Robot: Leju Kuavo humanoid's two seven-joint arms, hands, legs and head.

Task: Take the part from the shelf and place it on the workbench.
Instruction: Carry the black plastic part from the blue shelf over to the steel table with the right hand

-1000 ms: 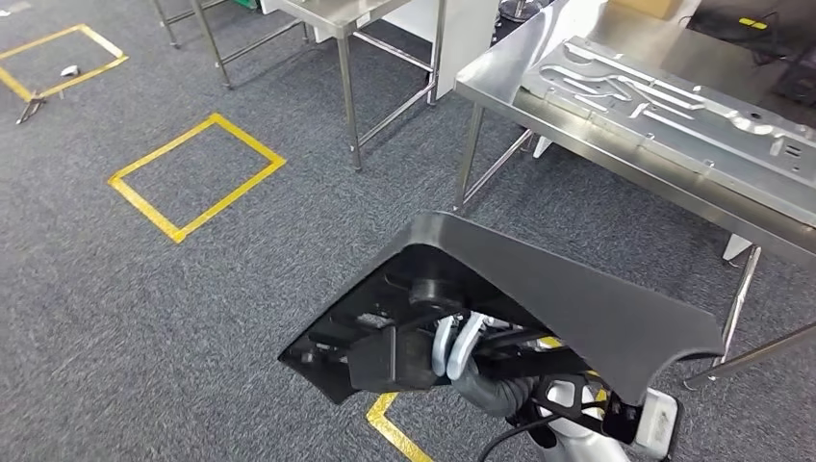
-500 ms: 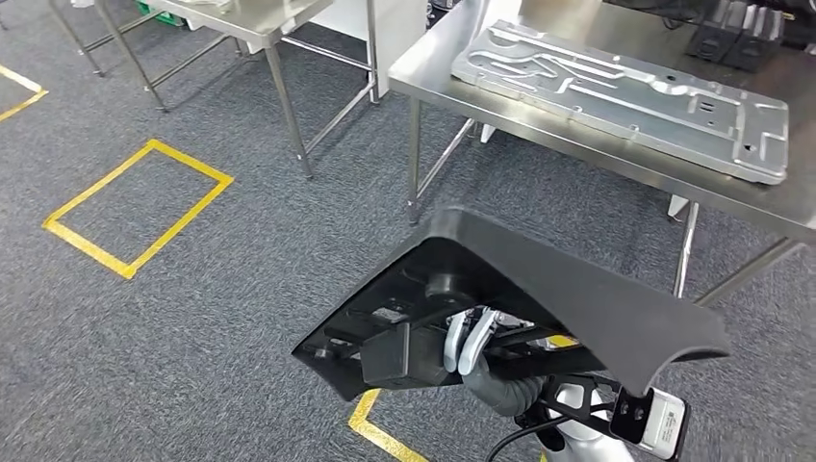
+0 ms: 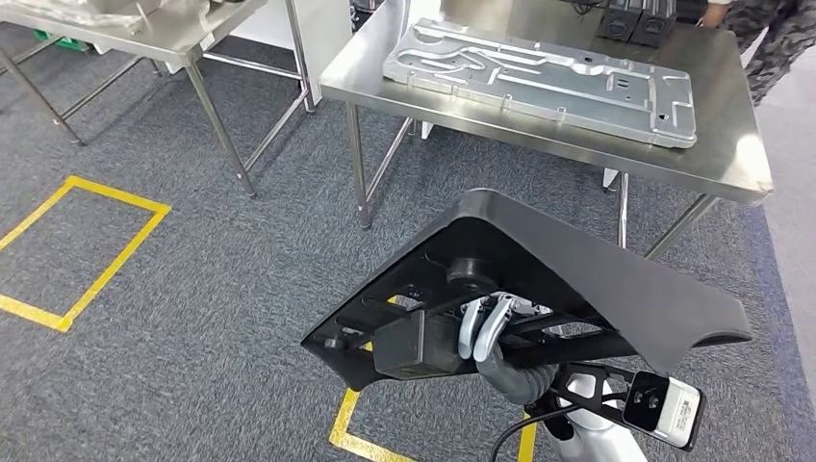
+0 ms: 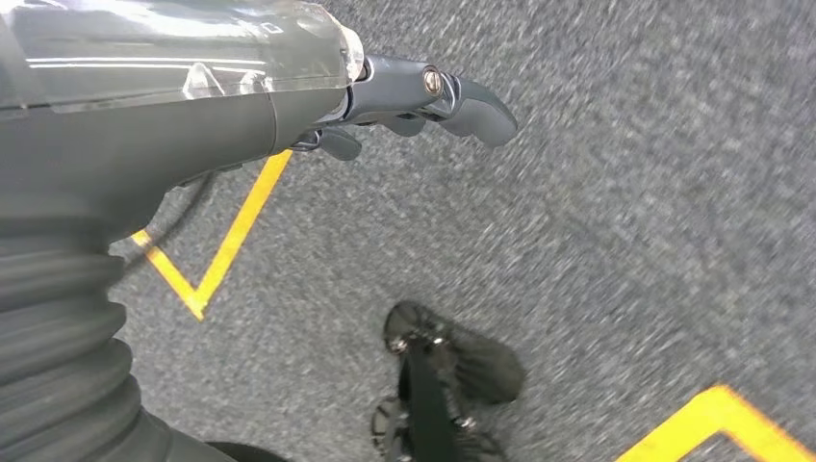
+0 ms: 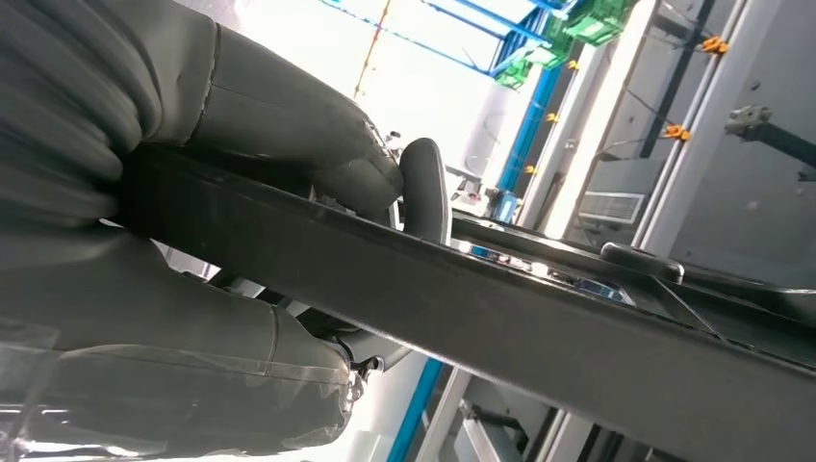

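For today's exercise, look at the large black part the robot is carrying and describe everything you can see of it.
The black part is a broad, matt panel that looks like moulded plastic, with a smooth curved outer face and rounded corners. It is tilted, so its underside faces the head camera, showing ribs, brackets and a boxy black block. The right hand grips it from below, with pale fingers wrapped around a bar of the underside. It hangs in the air above the grey carpet, short of the steel workbench, touching nothing else.

One large black moulded plastic part (image 3: 577, 279) is showing in the near middle. Two stainless steel tables are standing far off, one at the left (image 3: 183, 34) and one at the right (image 3: 539, 144). One flat grey machined metal plate (image 3: 539, 72) is lying on the right table, and two yellow tape floor squares (image 3: 72, 250) (image 3: 366, 438) are showing.
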